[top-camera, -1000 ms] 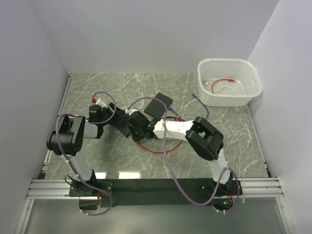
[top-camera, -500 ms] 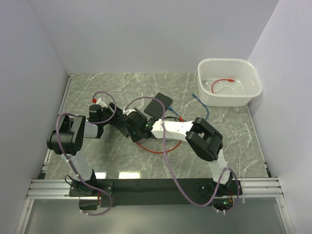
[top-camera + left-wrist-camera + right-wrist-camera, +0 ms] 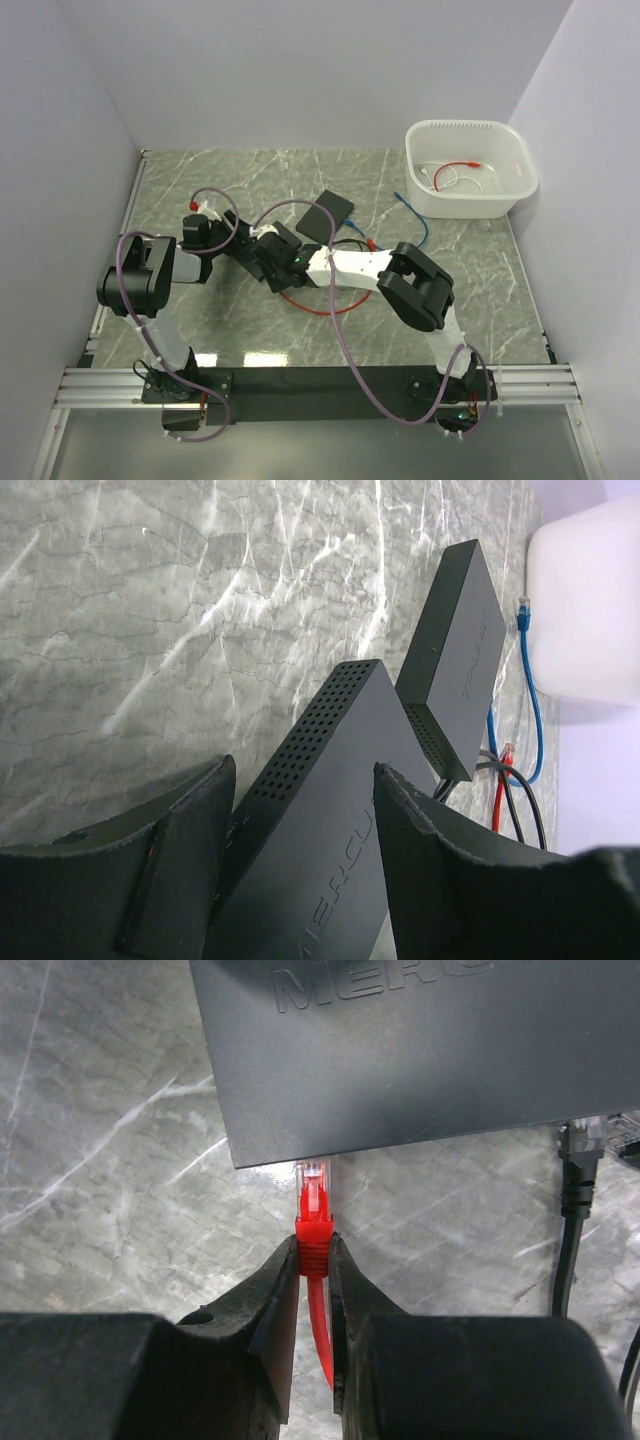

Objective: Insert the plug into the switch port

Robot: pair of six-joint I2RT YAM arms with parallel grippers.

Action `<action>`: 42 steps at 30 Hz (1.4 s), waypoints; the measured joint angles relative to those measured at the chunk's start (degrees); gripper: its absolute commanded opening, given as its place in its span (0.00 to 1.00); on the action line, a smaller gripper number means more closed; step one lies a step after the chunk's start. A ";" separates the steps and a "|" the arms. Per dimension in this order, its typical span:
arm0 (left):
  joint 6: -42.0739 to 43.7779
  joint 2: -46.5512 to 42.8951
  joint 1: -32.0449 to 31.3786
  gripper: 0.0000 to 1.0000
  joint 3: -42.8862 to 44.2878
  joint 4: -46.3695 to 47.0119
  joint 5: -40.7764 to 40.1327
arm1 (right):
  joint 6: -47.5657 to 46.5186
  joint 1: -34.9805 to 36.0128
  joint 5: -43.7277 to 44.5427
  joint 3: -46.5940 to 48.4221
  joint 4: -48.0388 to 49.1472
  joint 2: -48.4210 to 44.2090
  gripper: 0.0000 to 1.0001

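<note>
Marble tabletop, left end effector tight around "MERCU"-marked switch, right end effector tight on red plug.

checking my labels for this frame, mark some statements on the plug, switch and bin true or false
1. The right gripper is shut on the red plug. True.
2. The plug is fully seated in the switch. False: only its tip reaches the switch's edge, and most of its body shows outside.
3. The left gripper is empty. False: its fingers clamp the switch on both sides.
4. The white bin has cables in it. True.
5. The blue cable lies inside the bin. False: it lies on the table beside the bin.
</note>
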 measured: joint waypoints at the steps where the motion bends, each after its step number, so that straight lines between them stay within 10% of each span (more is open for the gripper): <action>1: 0.00 0.02 0.00 0.63 0.00 0.04 0.00 | 0.00 0.00 0.22 0.00 -0.04 0.00 0.00; 42: 0.39 0.24 -0.17 0.61 0.20 0.09 0.15 | -1.53 2.60 6.60 8.02 -7.34 4.70 0.00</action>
